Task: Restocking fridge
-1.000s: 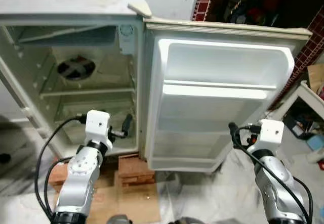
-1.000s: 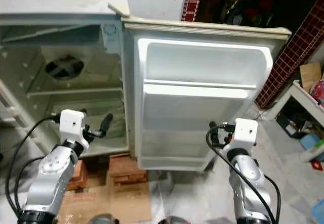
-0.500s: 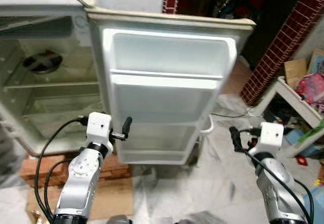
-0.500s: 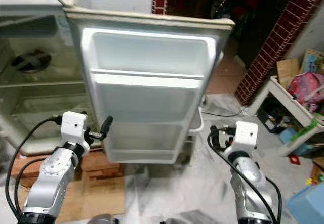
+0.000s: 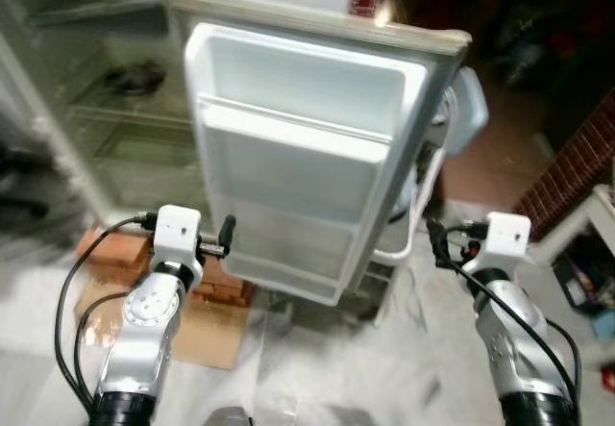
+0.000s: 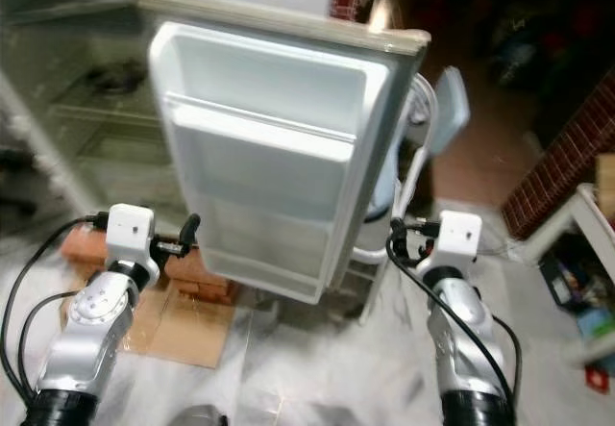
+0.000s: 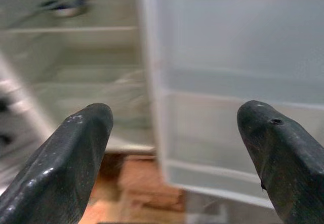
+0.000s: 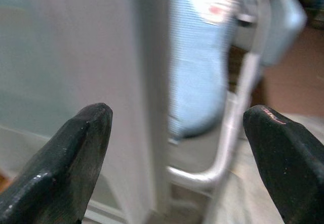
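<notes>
A small white fridge [image 5: 106,99] stands open before me, a dark round item on its upper shelf. Its door [image 5: 298,147] swings wide toward me, and the moulded door shelves hold nothing. My left gripper [image 5: 228,235] is held low in front of the door's lower left corner, open and holding nothing; through the left wrist view its fingers [image 7: 66,158] frame the fridge's inside and the door. My right gripper [image 5: 434,242] hangs open to the right of the door edge, also holding nothing, with its fingertips [image 8: 283,158] spread before the door's outer edge.
Red bricks [image 5: 106,248] and a cardboard sheet [image 5: 192,320] lie under the fridge. A white-framed stand with a pale blue part [image 5: 466,109] stands just behind the door's right edge. A brick wall [image 5: 577,157] and a white shelf unit [image 5: 601,243] are at the right.
The whole picture has shifted and tilted, so the camera has moved: the stand behind the door has come into sight. Both grippers keep their raised, open pose.
</notes>
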{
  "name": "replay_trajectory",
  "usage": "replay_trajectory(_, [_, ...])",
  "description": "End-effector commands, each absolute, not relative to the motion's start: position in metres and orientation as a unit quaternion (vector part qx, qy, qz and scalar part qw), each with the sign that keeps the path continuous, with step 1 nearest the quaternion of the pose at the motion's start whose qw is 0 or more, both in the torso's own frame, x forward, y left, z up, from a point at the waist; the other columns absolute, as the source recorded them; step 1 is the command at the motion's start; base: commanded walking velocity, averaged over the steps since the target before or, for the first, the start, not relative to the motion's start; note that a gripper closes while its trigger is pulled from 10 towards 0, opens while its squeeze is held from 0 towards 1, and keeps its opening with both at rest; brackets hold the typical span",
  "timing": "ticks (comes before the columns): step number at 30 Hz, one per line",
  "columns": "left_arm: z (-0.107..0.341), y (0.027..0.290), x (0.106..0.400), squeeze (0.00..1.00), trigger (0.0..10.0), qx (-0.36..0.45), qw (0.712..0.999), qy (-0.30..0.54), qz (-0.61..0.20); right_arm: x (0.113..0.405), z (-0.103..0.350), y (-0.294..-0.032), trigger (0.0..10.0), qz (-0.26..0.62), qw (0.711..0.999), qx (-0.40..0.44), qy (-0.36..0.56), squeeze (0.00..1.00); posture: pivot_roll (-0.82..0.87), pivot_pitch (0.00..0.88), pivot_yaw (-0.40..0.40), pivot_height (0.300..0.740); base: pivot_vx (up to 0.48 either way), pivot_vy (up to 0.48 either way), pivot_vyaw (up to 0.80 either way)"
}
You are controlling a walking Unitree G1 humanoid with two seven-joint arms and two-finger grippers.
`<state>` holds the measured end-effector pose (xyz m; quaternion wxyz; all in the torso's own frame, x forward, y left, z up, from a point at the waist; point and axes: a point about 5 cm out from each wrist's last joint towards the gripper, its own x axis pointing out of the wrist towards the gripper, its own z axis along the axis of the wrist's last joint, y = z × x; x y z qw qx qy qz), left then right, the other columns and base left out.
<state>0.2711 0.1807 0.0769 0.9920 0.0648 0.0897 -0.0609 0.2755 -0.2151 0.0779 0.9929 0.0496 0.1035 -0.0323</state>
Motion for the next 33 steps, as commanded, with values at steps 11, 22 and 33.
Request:
replay_trajectory(11, [0.077,0.182,0.272,0.00,10.0,0.060,0.992,0.092,-0.057,0.283,0.085,-0.207,10.0,-0.015,0.996,0.040,0.082,0.00,0.10,0.000,-0.059,0.740,0.452,0.000,0.79])
replay_trajectory(22, [0.075,0.179,0.272,0.00,10.0,0.059,0.992,0.098,-0.058,0.280,0.084,-0.207,10.0,0.032,0.995,0.048,0.085,0.00,0.10,0.000,-0.060,0.740,0.162,0.000,0.06])
replay_trajectory(33, [0.073,0.174,0.272,0.00,10.0,0.058,0.991,0.101,-0.073,0.248,0.069,-0.200,10.0,0.307,0.933,0.043,0.183,0.00,0.10,0.000,-0.058,0.740,0.000,0.000,0.00])
